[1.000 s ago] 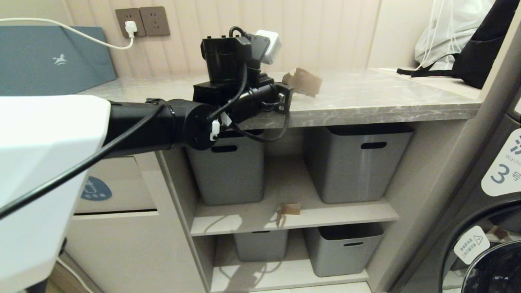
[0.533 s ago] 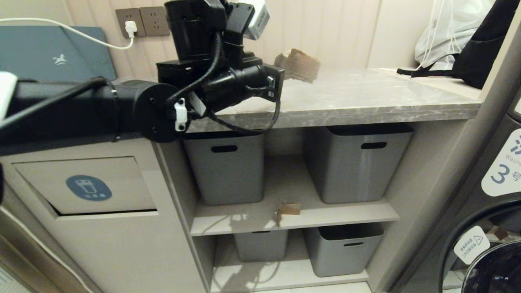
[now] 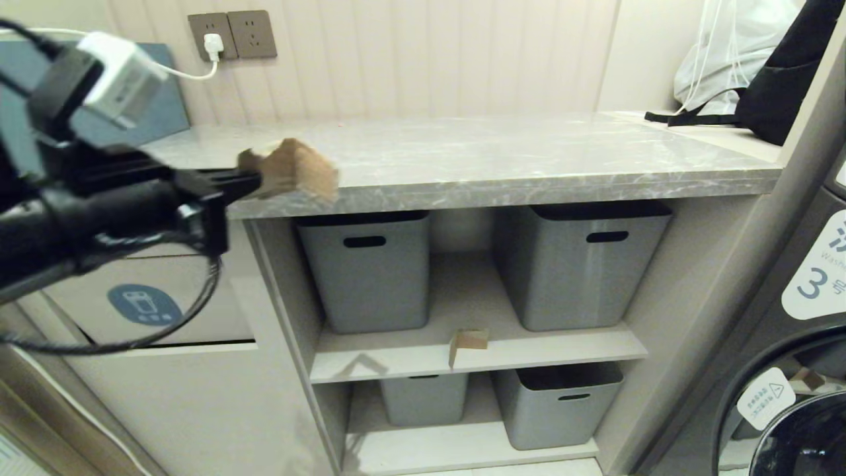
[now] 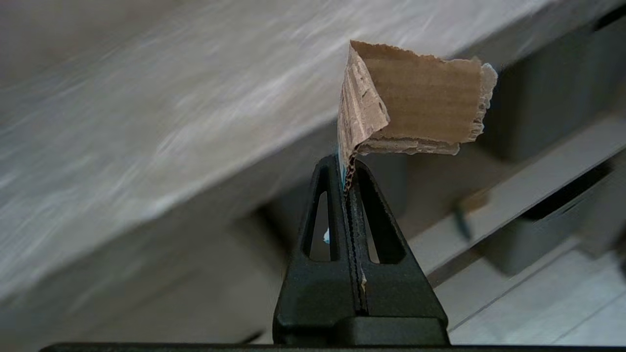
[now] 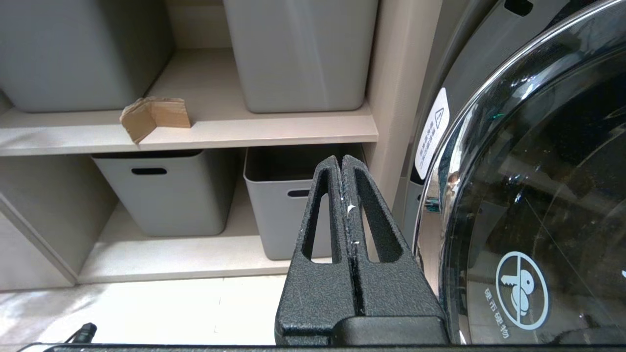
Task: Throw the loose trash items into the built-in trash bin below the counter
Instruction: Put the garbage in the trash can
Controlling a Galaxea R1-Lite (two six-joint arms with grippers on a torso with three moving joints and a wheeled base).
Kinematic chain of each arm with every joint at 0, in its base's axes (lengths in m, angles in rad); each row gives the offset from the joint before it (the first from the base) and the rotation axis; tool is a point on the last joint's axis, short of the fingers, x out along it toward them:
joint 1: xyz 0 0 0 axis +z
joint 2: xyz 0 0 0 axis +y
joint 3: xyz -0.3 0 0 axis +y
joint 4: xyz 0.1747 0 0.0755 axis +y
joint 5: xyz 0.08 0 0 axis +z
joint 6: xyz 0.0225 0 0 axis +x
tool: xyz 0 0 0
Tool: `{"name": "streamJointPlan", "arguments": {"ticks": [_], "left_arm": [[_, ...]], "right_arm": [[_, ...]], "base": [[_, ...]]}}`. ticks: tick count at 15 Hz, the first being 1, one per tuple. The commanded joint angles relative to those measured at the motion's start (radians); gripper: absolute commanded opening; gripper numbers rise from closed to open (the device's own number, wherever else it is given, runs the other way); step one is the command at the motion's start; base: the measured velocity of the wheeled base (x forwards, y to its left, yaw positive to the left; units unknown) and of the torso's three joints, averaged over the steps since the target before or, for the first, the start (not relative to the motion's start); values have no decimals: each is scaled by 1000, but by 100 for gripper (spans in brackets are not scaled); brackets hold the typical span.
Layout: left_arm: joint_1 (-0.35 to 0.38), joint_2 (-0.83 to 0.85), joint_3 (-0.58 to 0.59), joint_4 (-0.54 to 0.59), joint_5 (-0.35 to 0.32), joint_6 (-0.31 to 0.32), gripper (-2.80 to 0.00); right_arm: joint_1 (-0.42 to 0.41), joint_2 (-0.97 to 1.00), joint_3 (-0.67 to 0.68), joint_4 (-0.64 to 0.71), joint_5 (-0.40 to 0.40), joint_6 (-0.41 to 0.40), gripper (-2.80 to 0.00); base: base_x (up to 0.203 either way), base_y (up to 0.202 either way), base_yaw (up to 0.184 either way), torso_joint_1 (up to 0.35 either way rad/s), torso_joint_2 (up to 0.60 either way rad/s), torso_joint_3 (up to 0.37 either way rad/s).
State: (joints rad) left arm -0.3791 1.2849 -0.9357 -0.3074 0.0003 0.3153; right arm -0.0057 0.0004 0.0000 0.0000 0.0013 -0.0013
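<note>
Your counter (image 3: 529, 158) now carries no scrap; the bin flap (image 3: 165, 291) sits below its left end, just under the left gripper (image 3: 254, 180), whose jaws pinch a folded cardboard scrap (image 3: 297, 173) at the counter's near edge. That piece is not yet binned, and a second scrap (image 3: 468, 342) waits on the shelf (image 3: 562, 350) between tubs. Open air lies before the flap. The right gripper (image 5: 342, 168) hangs pressed together, empty.

You see brown cardboard scrap (image 3: 291, 170), grey white-veined counter (image 3: 529, 158), grey tubs (image 3: 581, 271), beige flap (image 3: 198, 297) with blue oval sticker (image 3: 145, 305).
</note>
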Motion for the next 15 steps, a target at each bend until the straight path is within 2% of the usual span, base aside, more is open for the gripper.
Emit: {"name": "streamJointPlan", "arguments": {"ticks": [1,3,5,7,8,10,13,15], "left_arm": [[121,-248,163,-3,-18,21,-280],[276,-383,288,-3,-78,64,-280],[422,-448,421,-3,-101,90,-280],[527,-468,554,-20,-106,92,-280],[553,-458,612,-64,-107,78,-280],[571,-365,713,-231,-109,49,-280],[589,-122,849,-593,-109,23,-280],[621,56,899,-769,-109,-9,-280]], "right_arm": [[1,0,0,0,0,0,-280],[0,0,0,0,0,0,-280],[0,0,0,0,0,0,-280],[0,0,0,0,0,0,-280],[0,0,0,0,0,0,-280],[0,0,0,0,0,0,-280],[0,0,0,0,0,0,-280],[0,0,0,0,0,0,-280]], "base": [[0,0,0,0,0,0],[0,0,0,0,0,0],[0,0,0,0,0,0],[0,0,0,0,0,0],[0,0,0,0,0,0],[0,0,0,0,0,0],[0,0,0,0,0,0],[0,0,0,0,0,0]]}}
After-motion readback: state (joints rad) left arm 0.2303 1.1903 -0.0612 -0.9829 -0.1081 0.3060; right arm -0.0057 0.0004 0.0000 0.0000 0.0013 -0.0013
